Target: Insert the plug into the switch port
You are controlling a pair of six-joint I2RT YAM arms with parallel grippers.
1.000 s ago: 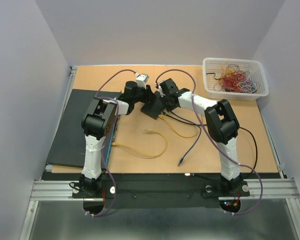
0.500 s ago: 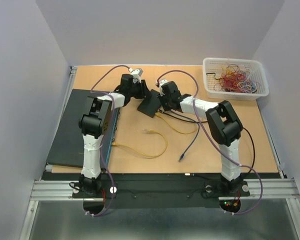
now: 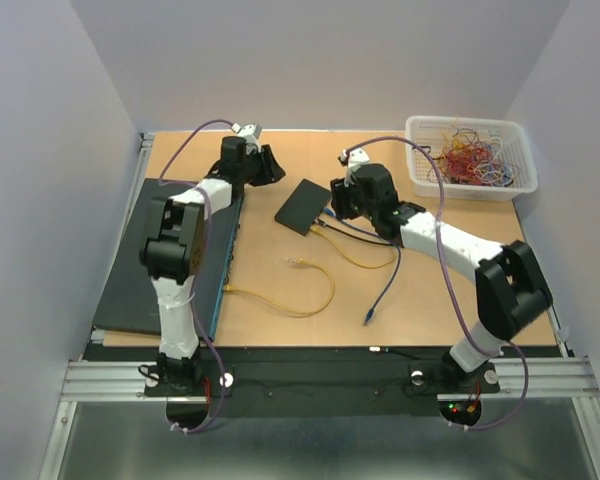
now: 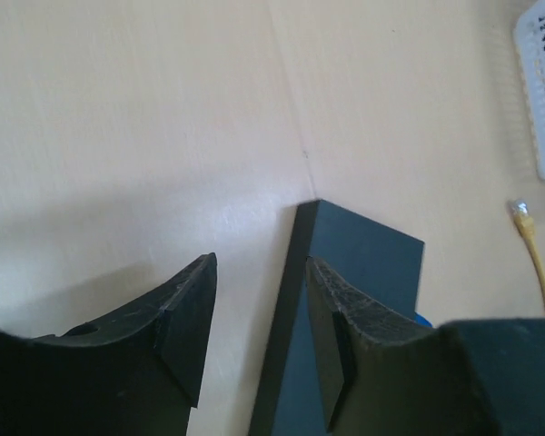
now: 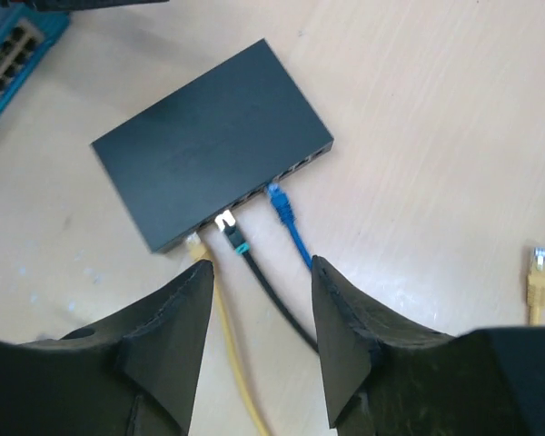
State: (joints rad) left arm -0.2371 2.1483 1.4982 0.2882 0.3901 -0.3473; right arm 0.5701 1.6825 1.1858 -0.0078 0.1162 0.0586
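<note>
Both arms reach toward the far side: left gripper (image 3: 264, 165) just left of centre, right gripper (image 3: 337, 203) centre, jaws parted, empty.

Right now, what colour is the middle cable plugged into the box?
Black cable, best seen in the right wrist view.

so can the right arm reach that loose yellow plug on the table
Probably yes: the loose yellow plug lies bare on the table near the switch, nothing on it, and the right fingers are open and empty close by.
</note>
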